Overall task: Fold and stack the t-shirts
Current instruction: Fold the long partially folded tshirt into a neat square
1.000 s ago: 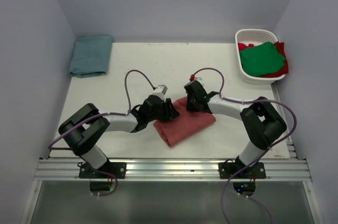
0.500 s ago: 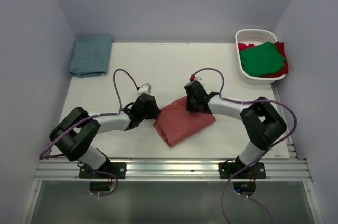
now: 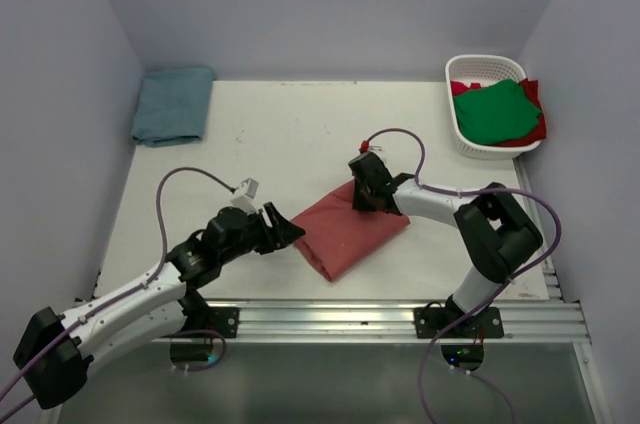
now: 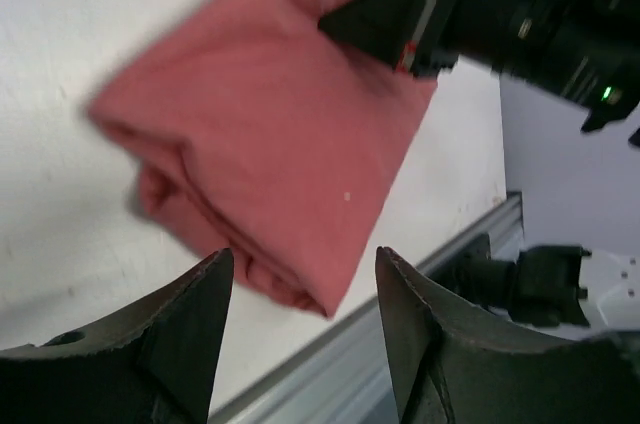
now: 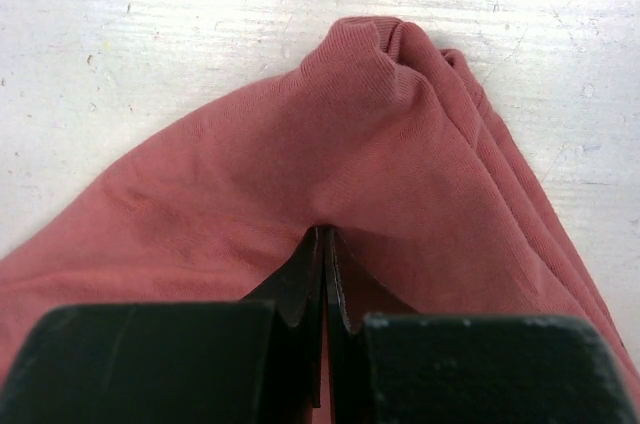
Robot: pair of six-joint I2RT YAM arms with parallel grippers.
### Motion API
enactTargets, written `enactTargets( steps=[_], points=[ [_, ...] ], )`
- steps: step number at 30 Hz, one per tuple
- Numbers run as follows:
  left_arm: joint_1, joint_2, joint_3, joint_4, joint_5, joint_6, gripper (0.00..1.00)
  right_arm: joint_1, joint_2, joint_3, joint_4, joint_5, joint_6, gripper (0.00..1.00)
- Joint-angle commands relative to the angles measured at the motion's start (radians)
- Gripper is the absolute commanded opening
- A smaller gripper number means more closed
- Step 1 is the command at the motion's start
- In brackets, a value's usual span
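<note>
Brick-red t-shirt (image 3: 350, 234): R pincer (image 5: 322, 244) pinches far corner; L pincer (image 4: 303, 259) agape just beside.

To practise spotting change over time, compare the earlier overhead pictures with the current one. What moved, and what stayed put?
The left gripper drew back from the brick-red shirt at its left edge toward the near-left and now sits apart from it, jaws open and empty. The right gripper stayed shut on the shirt's far corner. The folded shirt, the teal shirt and the basket did not move.
</note>
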Motion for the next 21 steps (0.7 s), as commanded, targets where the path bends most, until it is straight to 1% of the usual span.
enactTargets(
  steps=[1, 2, 3, 5, 6, 7, 8, 9, 10, 11, 13, 14, 16, 17, 19, 21],
  points=[
    [-0.073, -0.104, -0.099, -0.223, 0.057, -0.2, 0.63, -0.008, 0.028, -0.002, -0.097, 0.014, 0.014, 0.0],
    [-0.122, -0.132, -0.118, -0.244, 0.046, -0.239, 0.64, -0.006, 0.026, -0.004, -0.097, 0.014, 0.014, 0.0],
    [-0.15, -0.179, -0.136, -0.281, 0.023, -0.309, 0.64, -0.006, 0.026, -0.004, -0.097, 0.014, 0.016, 0.0],
    [-0.212, -0.213, -0.176, -0.313, -0.012, -0.377, 0.69, -0.006, 0.026, -0.004, -0.098, 0.014, 0.016, 0.0],
    [-0.235, -0.233, -0.186, -0.327, -0.046, -0.433, 0.71, -0.006, 0.026, -0.004, -0.1, 0.012, 0.016, 0.0],
    [-0.255, -0.235, -0.192, -0.327, -0.066, -0.454, 0.73, -0.006, 0.026, -0.004, -0.1, 0.012, 0.016, 0.0],
    [-0.297, -0.234, -0.19, -0.324, -0.107, -0.472, 0.78, -0.006, 0.024, -0.005, -0.098, 0.012, 0.016, 0.0],
    [-0.317, -0.209, -0.187, -0.314, -0.127, -0.498, 0.8, -0.008, 0.023, -0.005, -0.1, 0.012, 0.016, 0.0],
    [-0.334, -0.186, -0.174, -0.306, -0.146, -0.507, 0.88, -0.008, 0.024, -0.005, -0.1, 0.012, 0.016, 0.0],
    [-0.36, -0.162, -0.166, -0.295, -0.176, -0.513, 0.92, -0.006, 0.021, -0.007, -0.1, 0.014, 0.014, 0.0],
    [-0.372, -0.076, -0.157, -0.233, -0.192, -0.527, 0.95, -0.006, 0.017, -0.014, -0.1, 0.014, 0.013, 0.0],
    [-0.377, -0.021, -0.155, -0.162, -0.204, -0.53, 0.96, -0.006, 0.011, -0.022, -0.1, 0.014, 0.013, 0.0],
    [-0.378, 0.032, -0.157, -0.093, -0.224, -0.54, 0.98, -0.008, 0.002, -0.031, -0.095, 0.011, 0.013, 0.0],
    [-0.38, 0.083, -0.155, -0.058, -0.242, -0.555, 0.98, -0.006, -0.003, -0.036, -0.092, 0.014, 0.014, 0.0],
    [-0.38, 0.142, -0.138, 0.046, -0.264, -0.569, 0.99, -0.006, -0.023, -0.06, -0.083, 0.012, 0.019, 0.0],
    [-0.386, 0.225, -0.091, 0.062, -0.301, -0.583, 1.0, -0.006, -0.037, -0.08, -0.08, 0.008, 0.023, 0.0]
  ],
)
